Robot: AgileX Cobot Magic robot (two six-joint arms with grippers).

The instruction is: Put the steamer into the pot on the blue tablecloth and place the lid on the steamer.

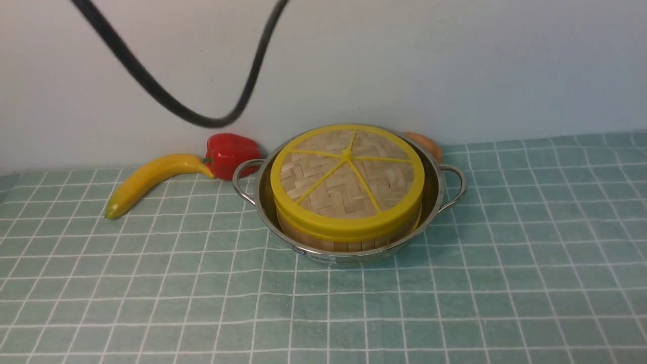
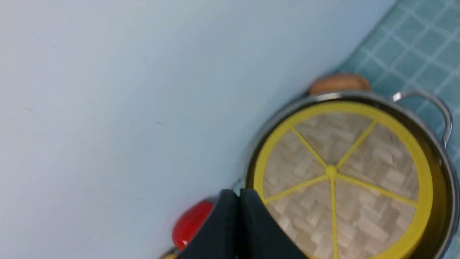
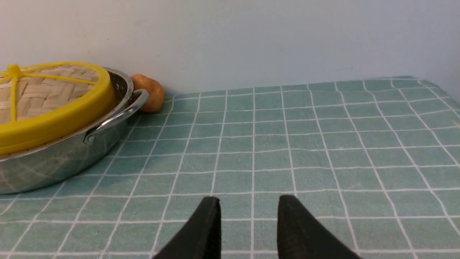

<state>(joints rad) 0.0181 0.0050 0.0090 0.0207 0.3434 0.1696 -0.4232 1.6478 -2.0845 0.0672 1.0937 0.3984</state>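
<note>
The pot [image 1: 435,202] stands on the blue tablecloth [image 1: 505,283] near the back wall. Inside it sits the steamer [image 1: 323,243]; only its upright bamboo wall shows. The lid [image 1: 347,177] lies flat on the steamer and covers it. In the left wrist view my left gripper [image 2: 238,192] is shut with nothing in it, raised beside the lid [image 2: 341,180] and the pot [image 2: 444,165]. My right gripper [image 3: 248,203] stands open over bare cloth, well clear of the pot [image 3: 64,158] and lid [image 3: 46,122]. Neither gripper shows in the front view.
A banana [image 1: 151,179] and a red pepper [image 1: 230,151] lie left of the pot by the wall. A potato [image 1: 427,144] sits behind the pot's right handle. A black cable [image 1: 202,119] hangs above the back of the table.
</note>
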